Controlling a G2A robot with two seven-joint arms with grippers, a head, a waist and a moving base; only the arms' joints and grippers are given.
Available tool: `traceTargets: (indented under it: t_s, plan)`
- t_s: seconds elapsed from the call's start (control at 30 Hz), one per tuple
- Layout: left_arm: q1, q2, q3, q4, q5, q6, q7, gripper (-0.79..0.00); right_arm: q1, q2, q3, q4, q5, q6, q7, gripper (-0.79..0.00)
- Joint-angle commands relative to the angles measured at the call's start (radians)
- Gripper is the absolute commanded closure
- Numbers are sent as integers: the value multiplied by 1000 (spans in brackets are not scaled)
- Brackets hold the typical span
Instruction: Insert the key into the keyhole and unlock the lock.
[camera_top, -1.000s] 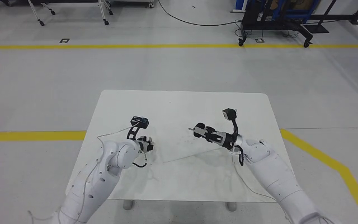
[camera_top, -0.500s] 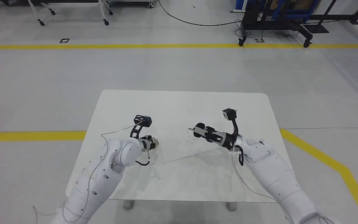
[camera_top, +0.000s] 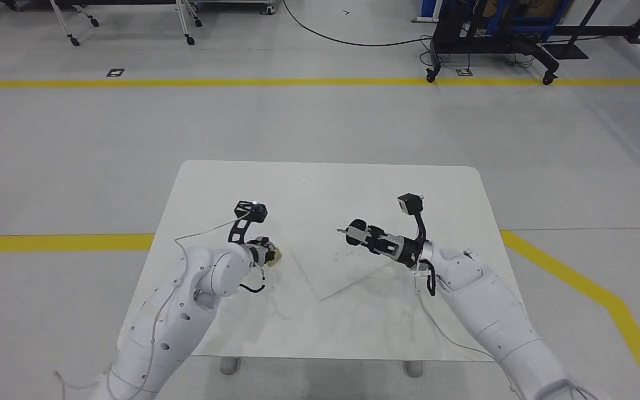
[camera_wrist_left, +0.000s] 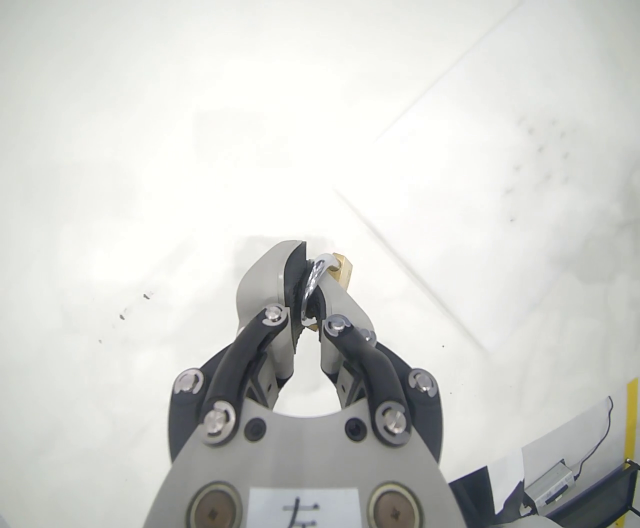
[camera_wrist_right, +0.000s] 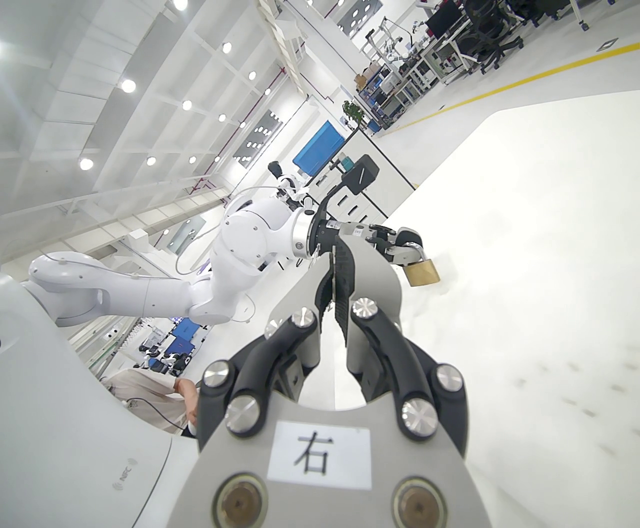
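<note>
The left gripper (camera_wrist_left: 311, 272) is clamped on the shackle of a brass padlock (camera_wrist_right: 421, 273). The lock body sits low over the white table (camera_top: 330, 185), left of centre, and I can't tell whether it touches. The right gripper (camera_wrist_right: 334, 280) is pinched tight on the key (camera_top: 342, 231), with a thin sliver poking out and the rest buried between the pads. A stretch of tabletop separates them, and both are well in from the edges.
</note>
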Motion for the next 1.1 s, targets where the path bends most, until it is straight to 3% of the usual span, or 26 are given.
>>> traceTargets:
  t_s: [0.0,0.17,0.4,0.5,0.7,0.8,0.93,1.07]
  plan:
    - [5,0,-24,-6,-57,-26,21,0,0,0,0,0,0,0,0,0]
    - [21,7,-75,-43,-94,-77,49,0,0,0,0,0,0,0,0,0]
    - [24,8,-77,-47,-96,-81,50,0,0,0,0,0,0,0,0,0]
    - [58,3,-104,-30,-250,-111,86,0,0,0,0,0,0,0,0,0]
    - [4,-15,-169,178,-934,-247,-156,0,-38,-3,35,-68,-15,-10,-144,0]
    - [-61,-24,-137,267,-1049,-238,-259,0,-69,-6,54,-104,-36,-38,-236,0]
    - [-155,-45,-67,373,-1121,-200,-304,0,-101,-12,81,-129,-70,-52,-352,0]
    - [-263,-86,-1,537,-1364,-132,-410,0,-117,-19,103,-142,-136,-32,-453,0]
